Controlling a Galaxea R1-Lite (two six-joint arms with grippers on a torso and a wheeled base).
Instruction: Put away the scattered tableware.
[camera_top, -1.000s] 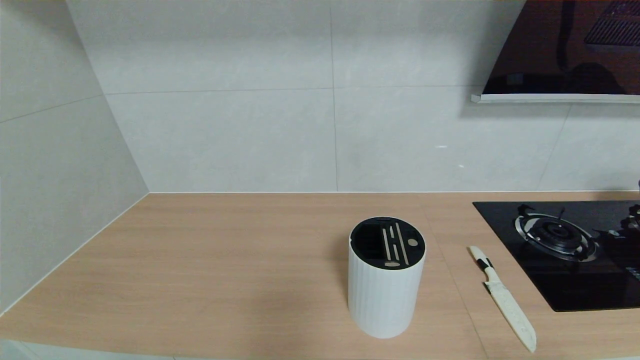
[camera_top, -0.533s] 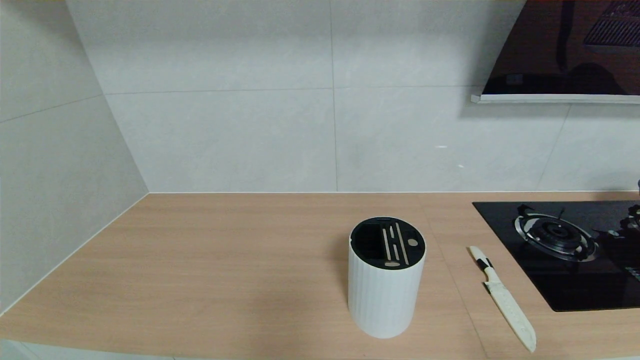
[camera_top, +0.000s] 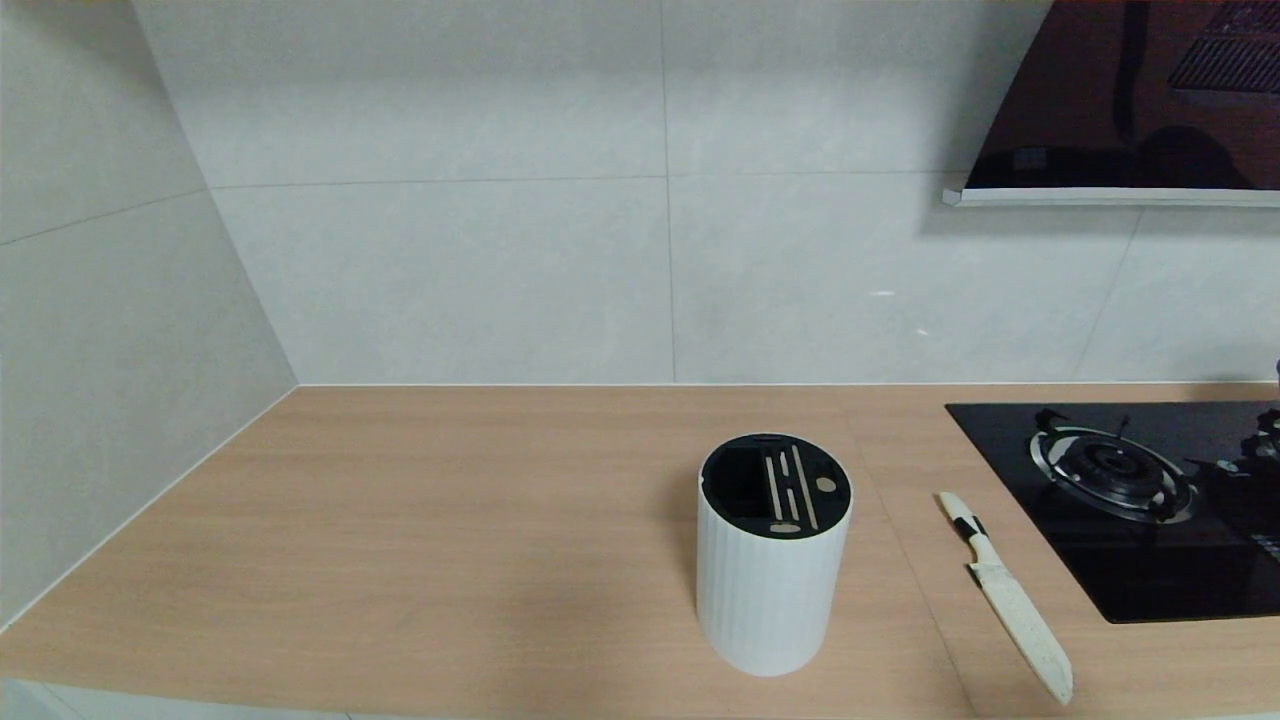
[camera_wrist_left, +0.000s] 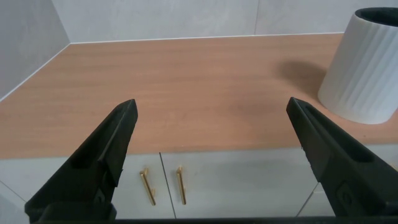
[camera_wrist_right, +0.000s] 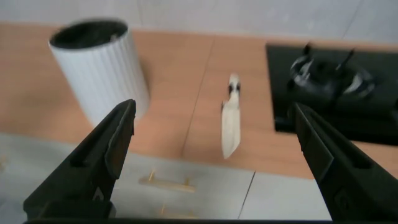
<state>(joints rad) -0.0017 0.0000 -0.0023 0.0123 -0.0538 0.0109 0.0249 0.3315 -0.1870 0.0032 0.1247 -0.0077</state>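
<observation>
The right gripper (camera_wrist_right: 212, 109) hangs with its fingers spread wide and nothing between them, held off the front edge of the counter (camera_top: 450, 520), above the cabinet fronts. Ahead of it and lower lies the knife (camera_wrist_right: 231, 121), flat on the wood with its blade tip towards the gripper and its handle at the far end. Beyond the knife on the outer side is the hob (camera_wrist_right: 329, 74); on the inner side, near but apart, stands the ribbed white knife holder (camera_wrist_right: 99, 65), upright, with its slotted dark top open.

The left gripper (camera_wrist_left: 211, 109) is likewise wide and empty, in front of the counter edge; the holder stands ahead of it, off towards the other arm.

The knife is probably light and stiff, and smooth enough to slide. Because it lies flat and thin, the fingers have little to get under. The handle is thicker and looks the safer hold, pinched across its width near the dark band; the blade would be sharp and slippery. The slots look narrow, so the blade would have to go in point down and square.
</observation>
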